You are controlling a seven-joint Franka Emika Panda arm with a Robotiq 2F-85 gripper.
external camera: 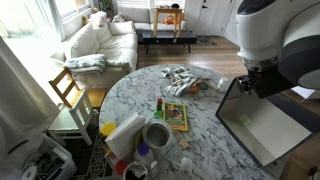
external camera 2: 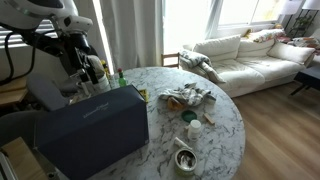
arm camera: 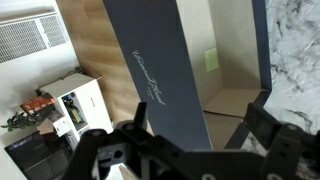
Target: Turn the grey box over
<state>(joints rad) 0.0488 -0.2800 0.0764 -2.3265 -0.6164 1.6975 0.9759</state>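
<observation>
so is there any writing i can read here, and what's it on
Some can be read.
Pale script lettering on the grey box's dark outer side: "Universal Thread".
Yellow-green sticker inside the box: no text can be made out.
Small book on the table: cover print too small.

Home living room, white sofa (external camera 2: 245, 55), round marble table (external camera: 215, 150), wooden chair (external camera: 68, 88), bright windows (external camera 2: 190, 20)

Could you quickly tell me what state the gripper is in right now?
Gripper: open, jaws spread in the air above the grey box, not clamped on it.
</observation>
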